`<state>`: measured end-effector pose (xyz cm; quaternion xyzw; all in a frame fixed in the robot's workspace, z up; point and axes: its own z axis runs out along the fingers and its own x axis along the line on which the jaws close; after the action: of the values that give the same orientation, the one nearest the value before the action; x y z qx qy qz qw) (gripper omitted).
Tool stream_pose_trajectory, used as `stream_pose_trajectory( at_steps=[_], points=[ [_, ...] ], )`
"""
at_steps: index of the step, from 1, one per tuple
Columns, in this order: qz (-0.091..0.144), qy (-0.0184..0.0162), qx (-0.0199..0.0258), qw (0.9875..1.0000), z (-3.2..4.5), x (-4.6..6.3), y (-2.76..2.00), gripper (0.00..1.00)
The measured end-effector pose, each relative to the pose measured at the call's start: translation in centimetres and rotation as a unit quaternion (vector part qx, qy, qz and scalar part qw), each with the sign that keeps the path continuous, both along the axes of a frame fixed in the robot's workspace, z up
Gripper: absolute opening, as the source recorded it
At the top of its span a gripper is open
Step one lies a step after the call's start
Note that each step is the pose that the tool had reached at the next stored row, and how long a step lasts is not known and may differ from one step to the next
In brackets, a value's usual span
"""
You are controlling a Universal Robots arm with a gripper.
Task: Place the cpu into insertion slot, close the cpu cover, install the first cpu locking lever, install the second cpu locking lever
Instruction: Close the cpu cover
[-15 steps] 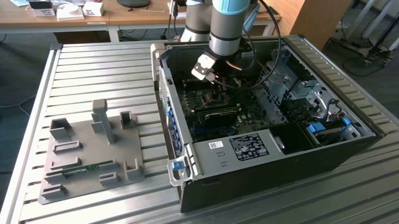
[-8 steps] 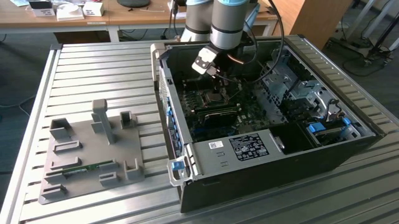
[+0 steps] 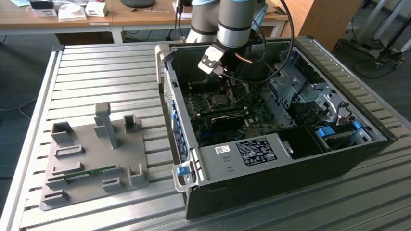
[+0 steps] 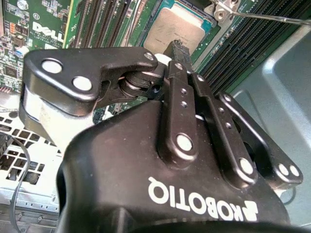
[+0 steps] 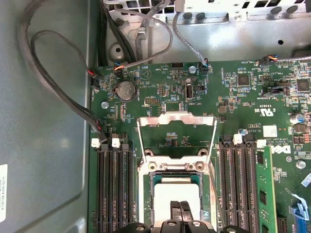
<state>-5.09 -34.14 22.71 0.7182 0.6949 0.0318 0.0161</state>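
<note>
A robot arm reaches into an open computer case (image 3: 270, 183) lying on a ribbed metal table (image 3: 103, 72), with wooden desks (image 3: 115, 17) and dark flooring (image 3: 19, 72) behind. The gripper (image 3: 224, 92), its fingers pressed together with nothing seen between them in both wrist views (image 4: 176, 48) (image 5: 182, 209), hovers just above the cpu (image 4: 175, 26). The chip lies in the insertion slot (image 5: 146, 187) of the green motherboard (image 5: 160, 94), between banks of black memory slots (image 5: 112, 184). The cpu cover (image 5: 176, 119) stands open, swung back from the socket. A grey fixture plate (image 3: 83, 163) sits on the table toward the exterior view's left.
</note>
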Motion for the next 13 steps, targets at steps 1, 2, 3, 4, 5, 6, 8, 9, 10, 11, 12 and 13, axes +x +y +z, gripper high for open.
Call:
stream_pose_trajectory(
  at_steps=[1, 2, 3, 4, 5, 6, 8, 9, 10, 11, 12, 13],
  points=[
    [0.000, 0.0000, 0.0000, 1.0000, 0.00, 0.00, 0.00, 0.11],
    [0.000, 0.0000, 0.0000, 1.0000, 0.00, 0.00, 0.00, 0.11],
    [0.000, 0.0000, 0.0000, 1.0000, 0.01, 0.00, 0.00, 0.11],
    [0.000, 0.0000, 0.0000, 1.0000, 0.04, 0.00, 0.00, 0.11],
    [0.000, 0.0000, 0.0000, 1.0000, 0.09, 0.00, 0.00, 0.11],
    [0.000, 0.0000, 0.0000, 1.0000, 0.14, 0.00, 0.00, 0.11],
    [0.000, 0.0000, 0.0000, 1.0000, 0.29, 0.00, 0.00, 0.11],
    [0.000, 0.0000, 0.0000, 1.0000, 0.37, 0.00, 0.00, 0.11],
    [0.000, 0.0000, 0.0000, 1.0000, 0.45, 0.00, 0.00, 0.11],
    [0.000, 0.0000, 0.0000, 1.0000, 0.53, 0.00, 0.00, 0.11],
    [0.000, 0.0000, 0.0000, 1.0000, 0.61, 0.00, 0.00, 0.11],
    [0.000, 0.0000, -0.0001, 1.0000, 0.69, 0.00, 0.00, 0.11]
  ],
)
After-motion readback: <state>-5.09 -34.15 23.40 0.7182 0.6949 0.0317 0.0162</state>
